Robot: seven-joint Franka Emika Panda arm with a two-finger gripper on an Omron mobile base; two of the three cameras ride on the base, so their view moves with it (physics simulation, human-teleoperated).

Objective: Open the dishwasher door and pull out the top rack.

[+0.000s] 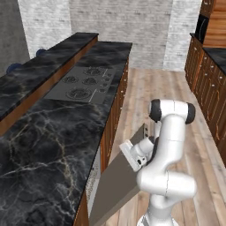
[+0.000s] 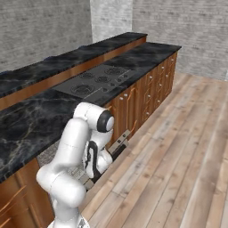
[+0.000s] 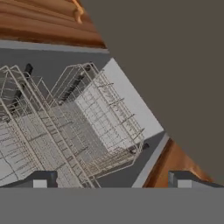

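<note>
Dishwasher door point(image 1: 117, 185), one flat matte grey-brown panel with thin edges, hangs partly lowered from under the surface point(image 1: 48, 141), slanting out toward the arm in the left base view; in the right base view its far end point(image 2: 119, 141) shows beside the arm, and in the hand view it spreads across the upper right point(image 3: 175, 65). Behind it the hand view looks into the open cavity, where wire racks sit: one pale rack point(image 3: 100, 118) of thin crossed rods is plain, and more wire grid point(image 3: 22, 131) lies to its left, though how many racks there are I cannot tell. The pincer point(image 3: 111, 180) is spread, its two dark tips point(image 3: 43, 179) well apart with nothing between them, pointing at the rack. The surface is black marble with pale veins, carrying one flat cooktop point(image 1: 81, 84) with five round burners. Reddish-brown wooden cabinets point(image 2: 147, 98) with small knobs run below it, above a plank floor point(image 2: 187, 156).
</note>
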